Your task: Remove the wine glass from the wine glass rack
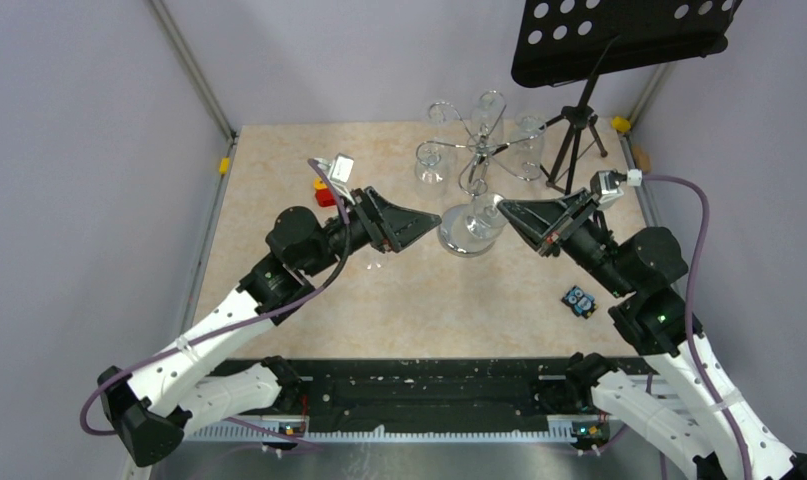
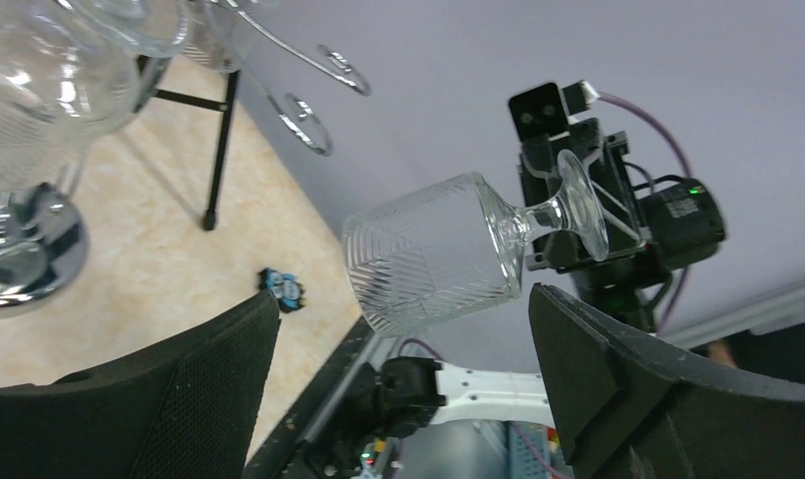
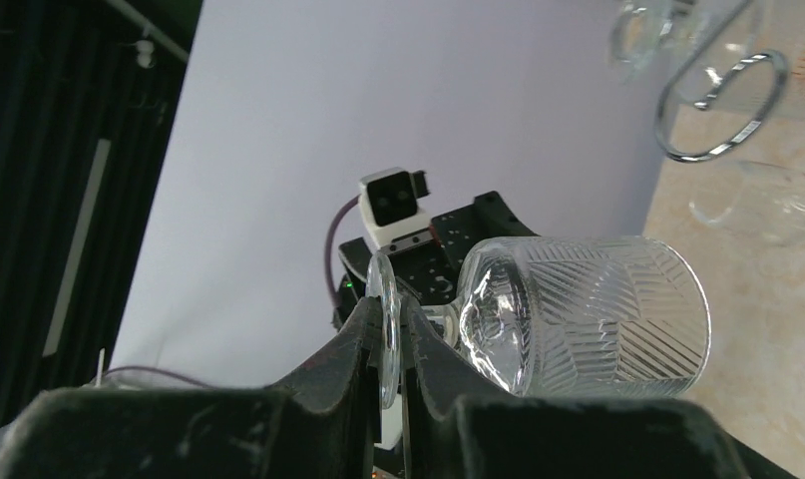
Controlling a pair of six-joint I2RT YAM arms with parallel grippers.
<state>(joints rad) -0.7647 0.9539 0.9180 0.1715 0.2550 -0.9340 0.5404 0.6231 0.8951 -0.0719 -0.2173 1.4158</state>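
Note:
The chrome wine glass rack [image 1: 476,150] stands at the back middle on its disc base [image 1: 452,240], with four glasses hanging from its curled arms. My right gripper [image 1: 506,211] is shut on the round foot of a ribbed wine glass [image 1: 486,214]. It holds the glass sideways, off the rack's arms and above the base. The right wrist view shows the fingers [image 3: 358,344] pinching the foot, with the bowl [image 3: 588,314] sticking out. My left gripper [image 1: 431,221] is open and empty, facing the glass [image 2: 438,254] from the left, apart from it.
A black tripod music stand [image 1: 576,135] stands at the back right, close to the rack. Red and yellow blocks [image 1: 324,195] lie behind the left gripper. A small blue-and-black object [image 1: 579,300] lies near the right arm. Grey walls enclose the table.

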